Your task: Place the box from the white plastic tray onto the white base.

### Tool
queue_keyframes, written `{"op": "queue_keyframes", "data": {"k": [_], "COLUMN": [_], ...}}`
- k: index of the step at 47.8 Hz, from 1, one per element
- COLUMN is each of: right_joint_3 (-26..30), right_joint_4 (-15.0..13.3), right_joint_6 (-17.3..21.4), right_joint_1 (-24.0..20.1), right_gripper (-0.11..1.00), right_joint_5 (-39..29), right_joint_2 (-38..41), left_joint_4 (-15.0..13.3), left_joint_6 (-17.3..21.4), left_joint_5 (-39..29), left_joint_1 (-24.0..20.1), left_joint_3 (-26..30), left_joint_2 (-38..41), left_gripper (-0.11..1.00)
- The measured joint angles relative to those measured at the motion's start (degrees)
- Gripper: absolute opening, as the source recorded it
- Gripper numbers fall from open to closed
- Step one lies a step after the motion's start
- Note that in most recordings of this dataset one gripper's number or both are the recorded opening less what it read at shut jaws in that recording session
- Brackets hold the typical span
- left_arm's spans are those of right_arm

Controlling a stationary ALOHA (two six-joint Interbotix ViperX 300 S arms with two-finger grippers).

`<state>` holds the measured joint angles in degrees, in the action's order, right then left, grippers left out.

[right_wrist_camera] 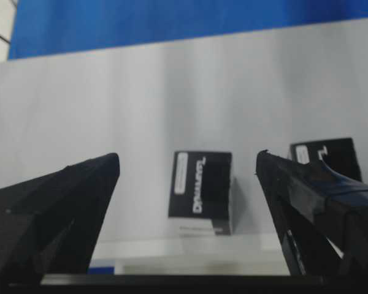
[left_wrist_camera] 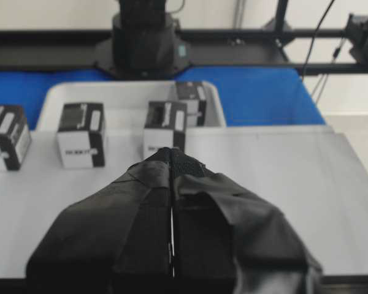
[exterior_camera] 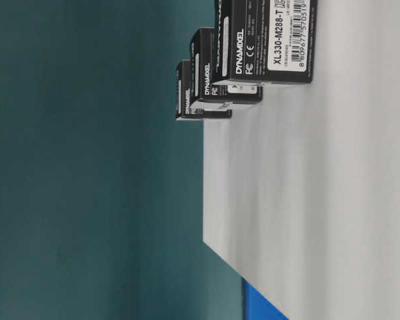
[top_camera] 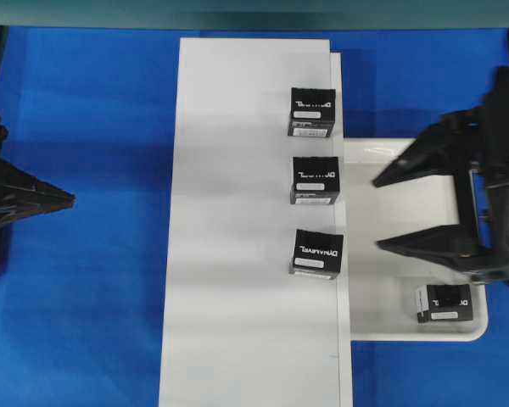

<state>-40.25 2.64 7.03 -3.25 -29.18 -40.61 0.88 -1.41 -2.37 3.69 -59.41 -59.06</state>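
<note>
The white base (top_camera: 237, 212) lies down the middle of the table. Three like black boxes with white lettering stand along its right edge. The nearest box (top_camera: 316, 253), slightly turned, shows between my right fingers in the right wrist view (right_wrist_camera: 200, 184). My right gripper (top_camera: 377, 214) is open and empty above the white plastic tray (top_camera: 382, 314), just right of that box and apart from it (right_wrist_camera: 187, 158). My left gripper (top_camera: 68, 199) is shut and empty at the far left (left_wrist_camera: 172, 153).
The two other lettered boxes (top_camera: 315, 179) (top_camera: 312, 110) stand farther back on the base. A black box with a white side panel (top_camera: 444, 303) sits in the tray's near right corner. Blue table cloth (top_camera: 85, 322) surrounds everything.
</note>
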Motion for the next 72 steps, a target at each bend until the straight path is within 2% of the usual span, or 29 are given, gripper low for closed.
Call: {"op": "queue_keyframes", "data": {"k": [17,40,55,72], "right_joint_3": [-6.2,-12.7,-14.7,-17.2], "right_joint_4": [0.0,-0.1,-0.1,-0.1], "right_joint_6": [0.0,-0.1,-0.5,-0.3], "right_joint_1": [0.0,0.3,0.3,0.3], "right_gripper": [0.99,0.99,0.99,0.99], "right_joint_5": [-0.2,-4.0,-4.7,-2.8], "right_joint_2": [-13.8,-29.4,-34.2,-35.0], "left_joint_4": [0.0,0.0,0.0,0.0], "left_joint_6": [-0.1,-0.1,-0.2,-0.2], "left_joint_5": [0.0,-3.0,-3.7,-3.7], "left_joint_1": [0.1,0.3,0.3,0.3], "left_joint_3": [0.4,0.4,0.4,0.4], "left_joint_2": [-1.6,-4.3,-4.4,-4.6], "left_gripper": [-0.06,-0.06,-0.06,-0.06]}}
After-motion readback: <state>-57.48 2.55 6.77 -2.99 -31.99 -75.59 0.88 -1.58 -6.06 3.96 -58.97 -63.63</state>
